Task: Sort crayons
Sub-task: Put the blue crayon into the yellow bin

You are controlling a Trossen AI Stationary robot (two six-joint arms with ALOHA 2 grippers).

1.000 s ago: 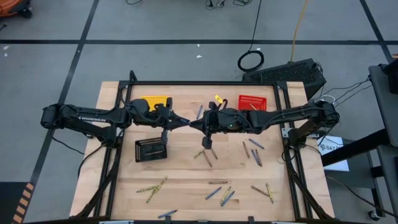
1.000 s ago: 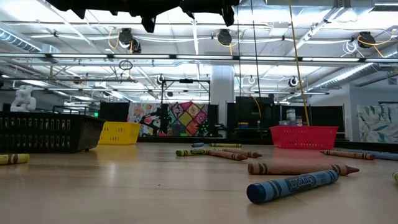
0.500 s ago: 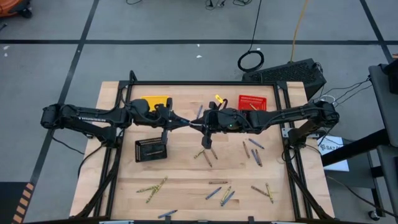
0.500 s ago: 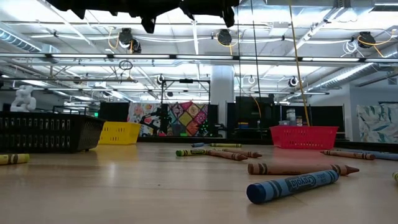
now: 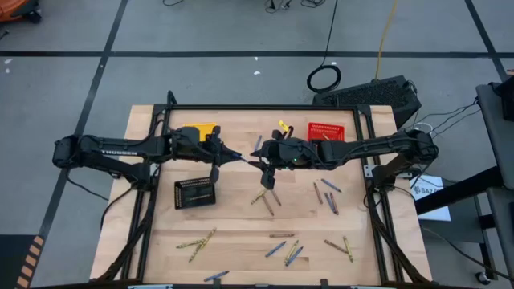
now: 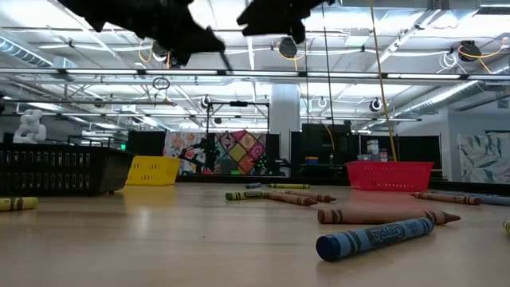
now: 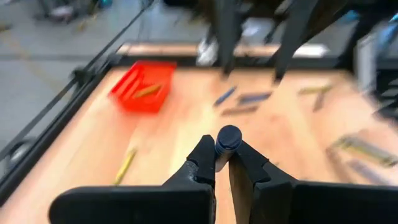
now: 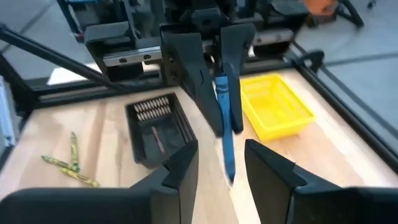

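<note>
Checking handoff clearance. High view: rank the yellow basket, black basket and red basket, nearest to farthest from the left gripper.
Left gripper sits mid-table, shut on a blue crayon.
1. Yellow basket: back, toward the left arm's side.
2. Black basket: front-left; close to the yellow one's distance, only slightly farther.
3. Red basket: back-right, clearly farthest.

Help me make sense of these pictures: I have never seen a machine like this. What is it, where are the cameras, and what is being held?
These are two dark robot arms at a wooden table, sorting crayons. One camera looks straight down, one sits at table height, and one rides on each wrist. They meet above the middle of the table. The left claw is shut on a blue crayon. The right claw stands open in front of it. Loose crayons lie scattered on the wood. Three mesh baskets stand there: yellow basket, red basket and black basket, the black one already holding a single brown crayon.
</note>
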